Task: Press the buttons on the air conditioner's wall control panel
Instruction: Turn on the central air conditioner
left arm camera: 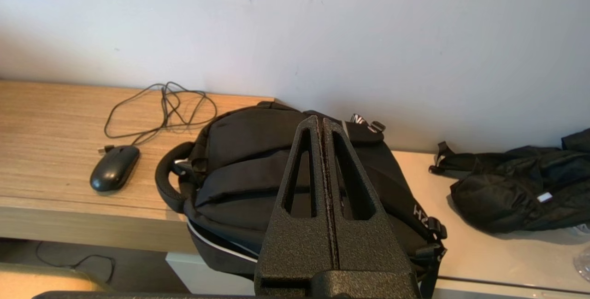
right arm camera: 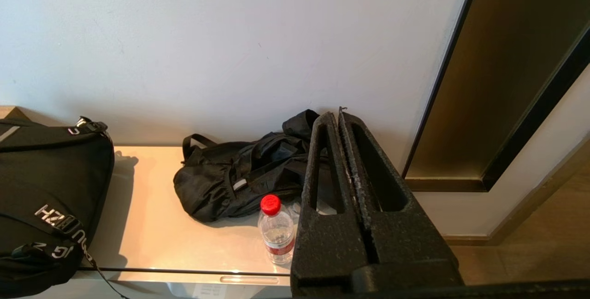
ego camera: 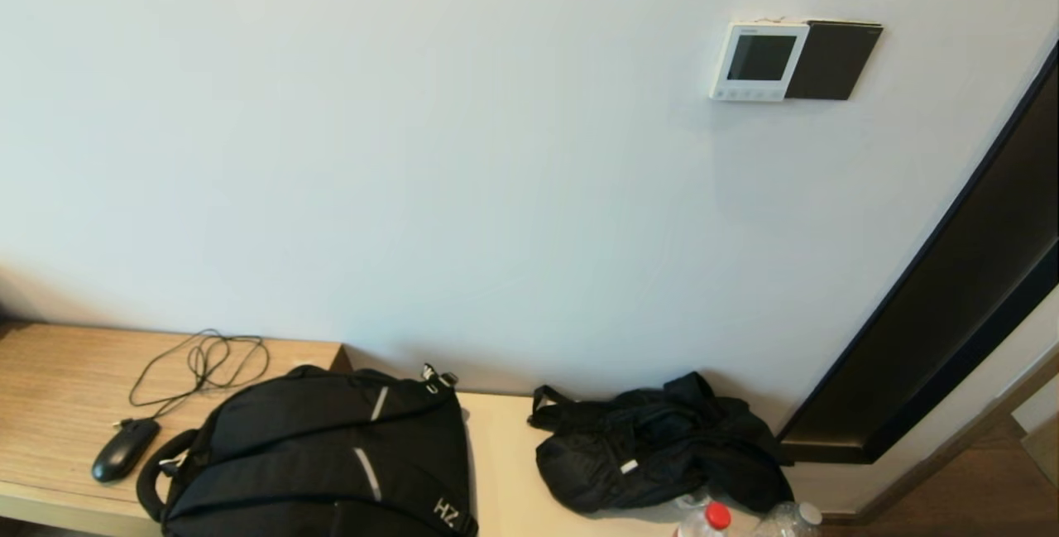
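Note:
The air conditioner's wall control panel (ego camera: 758, 60) is a small white square with a dark screen, high on the wall at the right of the head view. The buttons (ego camera: 747, 93) form a row along its bottom edge. Neither arm shows in the head view. My left gripper (left arm camera: 321, 119) is shut and empty, low above the black backpack (left arm camera: 258, 170). My right gripper (right arm camera: 337, 115) is shut and empty, low above the right end of the bench, far below the panel.
A plain black plate (ego camera: 833, 60) adjoins the panel's right side. On the bench (ego camera: 58, 388) lie a mouse (ego camera: 124, 448) with its cable, the backpack (ego camera: 323, 454), a crumpled black bag (ego camera: 654, 442) and a red-capped bottle (right arm camera: 276, 230). A dark door frame (ego camera: 951, 297) stands at right.

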Controlling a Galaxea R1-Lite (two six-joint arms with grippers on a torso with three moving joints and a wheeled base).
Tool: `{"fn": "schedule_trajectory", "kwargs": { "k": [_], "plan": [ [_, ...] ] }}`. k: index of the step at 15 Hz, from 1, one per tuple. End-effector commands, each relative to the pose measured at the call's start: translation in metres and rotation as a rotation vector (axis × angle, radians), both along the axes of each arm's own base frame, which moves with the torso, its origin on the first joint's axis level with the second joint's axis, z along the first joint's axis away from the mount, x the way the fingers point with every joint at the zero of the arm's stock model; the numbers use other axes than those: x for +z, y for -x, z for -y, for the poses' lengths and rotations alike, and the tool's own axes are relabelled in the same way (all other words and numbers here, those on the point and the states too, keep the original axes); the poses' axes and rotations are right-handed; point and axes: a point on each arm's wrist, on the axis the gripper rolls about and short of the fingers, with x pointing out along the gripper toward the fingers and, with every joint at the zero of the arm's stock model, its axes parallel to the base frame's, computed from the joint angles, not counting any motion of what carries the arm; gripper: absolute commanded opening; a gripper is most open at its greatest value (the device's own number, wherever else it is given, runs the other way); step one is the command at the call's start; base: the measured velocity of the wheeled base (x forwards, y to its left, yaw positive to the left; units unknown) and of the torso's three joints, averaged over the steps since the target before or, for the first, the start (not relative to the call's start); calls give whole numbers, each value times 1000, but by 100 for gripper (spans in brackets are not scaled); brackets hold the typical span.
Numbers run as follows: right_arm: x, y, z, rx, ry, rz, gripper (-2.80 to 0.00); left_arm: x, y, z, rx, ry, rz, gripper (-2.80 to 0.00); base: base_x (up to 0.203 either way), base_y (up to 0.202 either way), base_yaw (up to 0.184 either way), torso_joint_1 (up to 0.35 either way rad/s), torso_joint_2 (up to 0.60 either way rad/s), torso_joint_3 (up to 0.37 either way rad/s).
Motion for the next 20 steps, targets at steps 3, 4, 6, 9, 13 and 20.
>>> {"fn": "schedule_trajectory", "kwargs": {
  "k": [3, 4, 6, 9, 13, 20],
  "plan": [
    [0, 0, 0, 0, 0, 1, -280, 0, 0, 0, 1, 0, 0, -280, 0, 0, 0, 0, 0, 0],
    [0, 0, 0, 0, 0, 2, -280, 0, 0, 0, 1, 0, 1, -280, 0, 0, 0, 0, 0, 0],
    [0, 0, 0, 0, 0, 1, -280, 0, 0, 0, 1, 0, -1, -280, 0, 0, 0, 0, 0, 0],
    [1, 0, 0, -3, 6, 4, -280, 0, 0, 0, 1, 0, -1, -280, 0, 0, 0, 0, 0, 0],
    [13, 1, 0, 2, 10, 18, -280, 0, 0, 0, 1, 2, 1, -280, 0, 0, 0, 0, 0, 0],
    [80, -13, 0, 10, 9, -4, -280, 0, 0, 0, 1, 1, 1, -280, 0, 0, 0, 0, 0, 0]
  ]
}}
